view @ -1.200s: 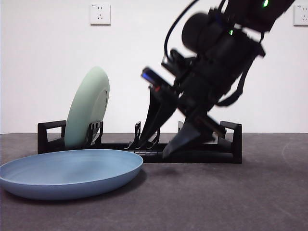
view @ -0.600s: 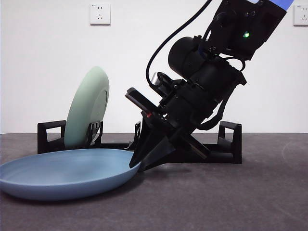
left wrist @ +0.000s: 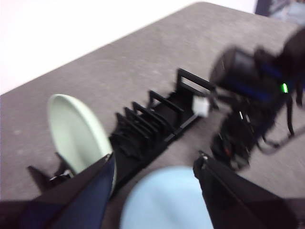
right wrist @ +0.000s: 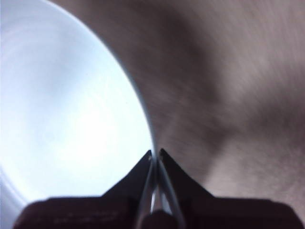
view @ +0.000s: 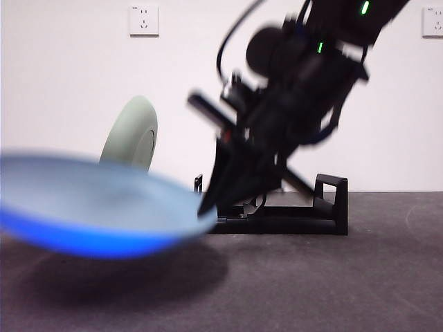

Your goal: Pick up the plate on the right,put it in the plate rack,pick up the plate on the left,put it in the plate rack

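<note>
1. Table [view: 360, 277]: dark grey, matte. A shadow lies on it under the raised plate.
2. Right arm: big, dark, motion-blurred in the front view, coming in from the upper right and slanting down to the left. Green lights show on its body.
3. Blue plate [view: 90, 214]: off the table, hanging above its own shadow and blurred. Held at its right rim, roughly level with a slight tilt. In the left wrist view it [left wrist: 167, 200] sits in front of the rack, pale blue.
4. Plate rack [view: 311, 214]: black, on the table behind the blue plate, near the wall. Only its right end and loop handle are clear in the front view; the left wrist view shows the rack [left wrist: 157, 124] with its curved prongs.
5. Green plate [view: 131, 135]: pale, standing on edge in the rack's left end, leaning slightly. Also seen here [left wrist: 76, 133].
6. Right gripper [right wrist: 156, 155]: jaws pressed together, pinching the blue plate's rim [right wrist: 143, 114] between the tips. In the front view the gripper [view: 211, 207] meets the plate's right edge.
7. Left gripper [left wrist: 155, 164]: jaws spread wide, holding nothing, up above the rack and plates.
8. Wall socket [view: 144, 19]: white, on the wall at upper left.
</note>
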Available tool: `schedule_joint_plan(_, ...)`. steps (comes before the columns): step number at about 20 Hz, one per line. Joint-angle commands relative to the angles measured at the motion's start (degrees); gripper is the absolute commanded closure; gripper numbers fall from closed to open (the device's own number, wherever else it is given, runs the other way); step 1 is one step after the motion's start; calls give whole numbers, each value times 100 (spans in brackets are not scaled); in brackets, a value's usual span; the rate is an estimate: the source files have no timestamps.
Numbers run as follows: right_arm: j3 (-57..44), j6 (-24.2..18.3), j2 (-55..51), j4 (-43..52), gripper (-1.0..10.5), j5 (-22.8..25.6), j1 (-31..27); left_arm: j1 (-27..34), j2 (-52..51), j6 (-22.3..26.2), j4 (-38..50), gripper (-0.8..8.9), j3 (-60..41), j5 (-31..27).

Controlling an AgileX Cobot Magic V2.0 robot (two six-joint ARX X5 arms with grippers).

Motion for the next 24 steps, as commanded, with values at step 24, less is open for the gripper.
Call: schedule_joint_plan(24,706,-494,-1292,-1585,956,625,-896,-4297,3517,1132,382,532,13,-4183)
